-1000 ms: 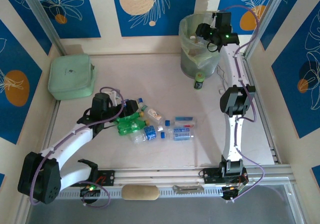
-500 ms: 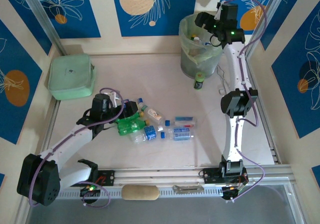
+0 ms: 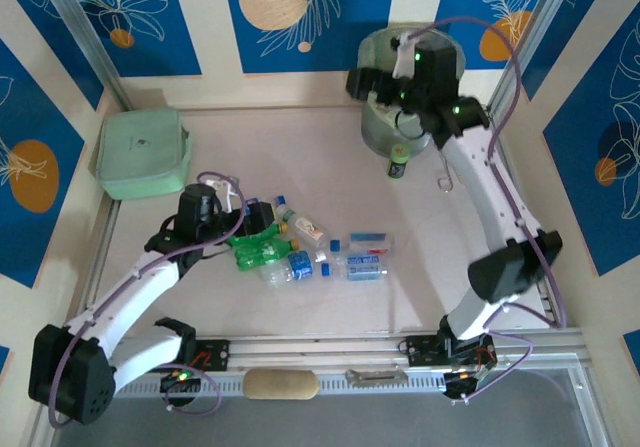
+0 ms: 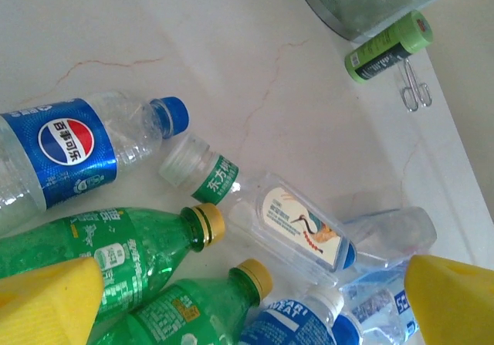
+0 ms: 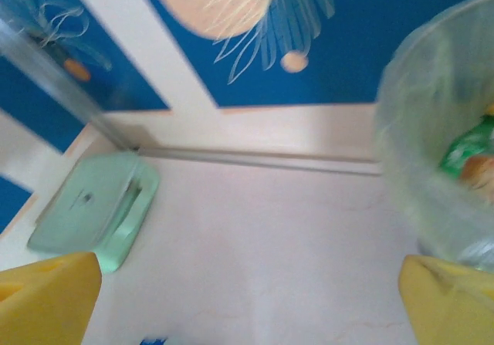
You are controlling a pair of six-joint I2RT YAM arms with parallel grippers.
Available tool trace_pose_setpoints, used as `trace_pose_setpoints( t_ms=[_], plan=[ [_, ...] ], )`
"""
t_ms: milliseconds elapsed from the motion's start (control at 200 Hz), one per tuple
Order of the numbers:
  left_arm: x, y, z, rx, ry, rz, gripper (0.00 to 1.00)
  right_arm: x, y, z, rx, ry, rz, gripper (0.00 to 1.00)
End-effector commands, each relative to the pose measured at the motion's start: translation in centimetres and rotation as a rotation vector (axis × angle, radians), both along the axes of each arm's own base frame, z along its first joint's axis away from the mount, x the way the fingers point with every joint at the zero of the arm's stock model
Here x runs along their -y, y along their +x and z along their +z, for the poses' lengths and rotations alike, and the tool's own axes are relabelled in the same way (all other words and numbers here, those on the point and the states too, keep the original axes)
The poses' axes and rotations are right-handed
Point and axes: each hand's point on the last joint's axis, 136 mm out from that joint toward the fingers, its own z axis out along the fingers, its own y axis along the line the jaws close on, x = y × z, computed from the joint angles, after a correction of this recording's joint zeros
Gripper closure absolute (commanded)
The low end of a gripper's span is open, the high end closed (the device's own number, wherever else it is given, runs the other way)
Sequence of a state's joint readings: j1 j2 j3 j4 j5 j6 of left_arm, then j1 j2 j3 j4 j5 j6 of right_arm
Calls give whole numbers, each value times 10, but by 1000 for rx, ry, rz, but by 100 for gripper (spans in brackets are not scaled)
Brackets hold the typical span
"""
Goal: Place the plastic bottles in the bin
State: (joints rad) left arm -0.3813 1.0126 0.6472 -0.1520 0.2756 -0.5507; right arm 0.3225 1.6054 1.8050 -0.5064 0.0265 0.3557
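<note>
Left gripper [image 4: 247, 295] gapes wide, empty, just above the plastic bottles [image 3: 300, 252] heaped on the table [image 3: 300, 157]; right gripper [image 5: 247, 299], also spread and empty, sits beside the bin [image 5: 432, 167]. Bottles likely light, thin-walled, slick, prone to roll: pinch across the body near the stiffer shoulder.

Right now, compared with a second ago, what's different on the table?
The right gripper swung left, from over the bin to beside it; its jaws stand open, empty. The left gripper, open over the bottles, barely shifted; the bottles stayed put.
</note>
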Motion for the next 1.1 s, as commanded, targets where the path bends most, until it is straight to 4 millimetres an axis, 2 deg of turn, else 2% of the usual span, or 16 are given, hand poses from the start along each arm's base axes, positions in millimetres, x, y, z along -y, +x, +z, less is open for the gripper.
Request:
trace_pose_setpoints(
  t_ms=[0, 165, 360, 605, 720, 1095],
  plan=[
    [3, -16, 3, -1, 52, -56, 0, 0, -24, -16, 5, 33, -16, 1],
    [9, -38, -12, -39, 133, -139, 1, 2, -69, -73, -148, 104, -25, 1],
    [25, -54, -33, -77, 222, -255, 2, 11, -109, -142, -308, 145, -68, 1],
    [57, -73, -49, -119, 294, -390, 2, 25, -141, -197, -412, 196, -158, 1],
    [64, -78, -59, -137, 345, -425, 2, 31, -144, -204, -419, 194, -187, 1],
    [75, -90, -86, -169, 550, -560, 1, 32, -132, -198, -377, 231, -224, 1]
  ],
)
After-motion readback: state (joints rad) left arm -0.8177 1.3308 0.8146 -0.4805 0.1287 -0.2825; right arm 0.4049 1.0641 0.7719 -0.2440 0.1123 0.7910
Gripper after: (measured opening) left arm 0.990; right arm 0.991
